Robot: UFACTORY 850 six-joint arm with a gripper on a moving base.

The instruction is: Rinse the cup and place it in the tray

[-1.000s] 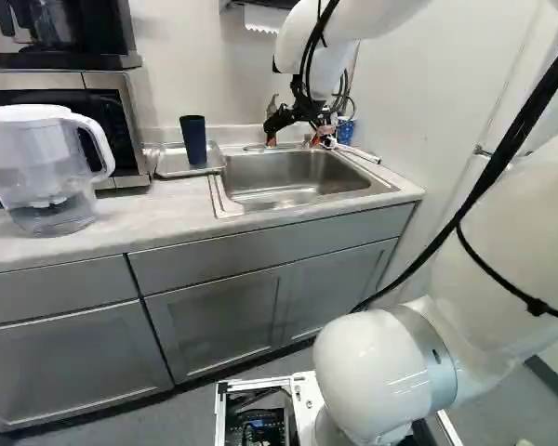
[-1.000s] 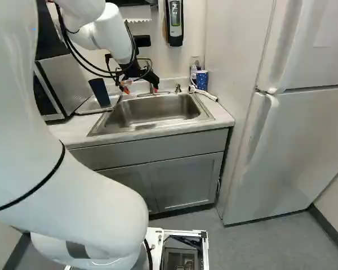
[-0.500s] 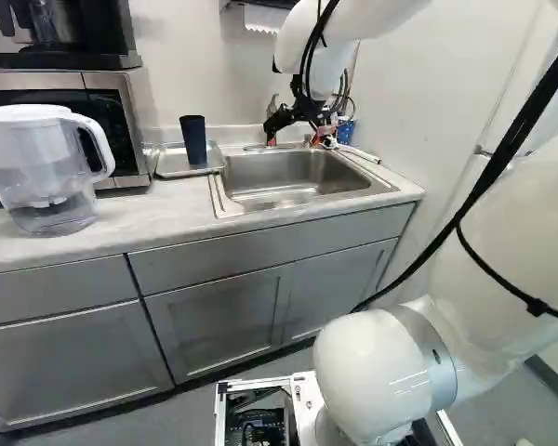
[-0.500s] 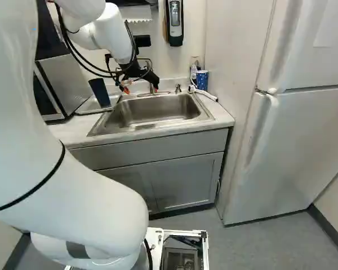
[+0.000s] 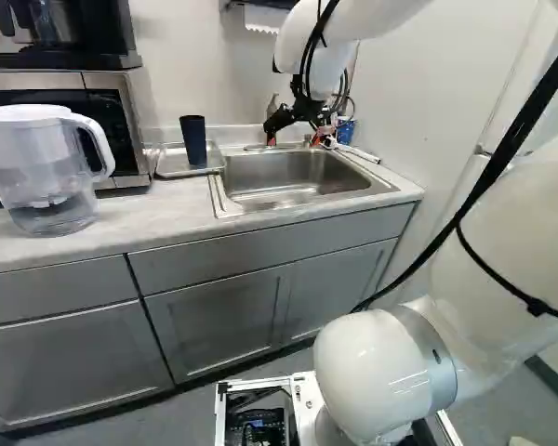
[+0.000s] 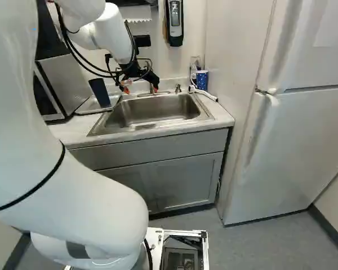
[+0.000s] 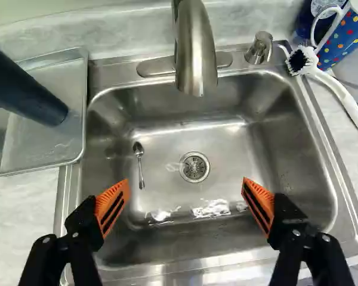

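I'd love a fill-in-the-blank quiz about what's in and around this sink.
The dark cup stands on a metal ____.
A small ____ lies in the sink, near the drain.
A white-handled ____ lies near the spotted blue mug.
The open claw holds ____.

Missing words: tray; spoon; brush; nothing.

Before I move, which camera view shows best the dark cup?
The left base view: there the dark cup stands whole on the tray, uncovered. The right base view shows it too, with the gripper appearing nearby; the wrist view cuts off its upper end.
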